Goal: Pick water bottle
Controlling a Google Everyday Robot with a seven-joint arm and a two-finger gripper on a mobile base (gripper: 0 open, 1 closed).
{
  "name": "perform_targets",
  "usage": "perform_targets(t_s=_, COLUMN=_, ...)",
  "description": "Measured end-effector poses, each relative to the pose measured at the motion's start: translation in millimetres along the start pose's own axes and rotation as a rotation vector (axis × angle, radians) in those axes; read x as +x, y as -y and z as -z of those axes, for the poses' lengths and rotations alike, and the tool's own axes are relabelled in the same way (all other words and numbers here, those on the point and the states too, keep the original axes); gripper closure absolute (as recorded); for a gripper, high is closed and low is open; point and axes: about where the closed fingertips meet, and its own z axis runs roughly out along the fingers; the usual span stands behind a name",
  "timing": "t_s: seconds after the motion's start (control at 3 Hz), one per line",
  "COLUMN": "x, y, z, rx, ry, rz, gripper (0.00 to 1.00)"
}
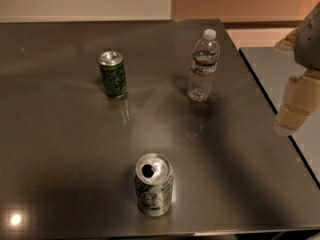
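The water bottle (203, 66) stands upright on the dark grey table (75, 159), at the back right. It is clear and ribbed, with a white cap and a white-red-blue label band. My gripper (295, 106) is at the right edge of the view, cream-coloured under a grey arm part. It hangs beyond the table's right edge, well to the right of the bottle and a little nearer to me. It does not touch the bottle and nothing shows in it.
A green can (112, 74) stands upright at the back left of the bottle. A silver-white opened can (154, 184) stands near the table's front edge. A second grey surface (280, 66) lies to the right across a narrow gap.
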Motion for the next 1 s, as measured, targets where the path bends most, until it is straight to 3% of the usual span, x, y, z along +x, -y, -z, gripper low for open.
perform_targets(t_s=0.33, x=0, y=0, z=0, rx=0.000, ry=0.000, rz=0.000, gripper=0.00)
perform_targets(t_s=1.0, x=-4, y=36, z=-12, rx=-0.023, ry=0.092, rz=-0.078, gripper=0.00)
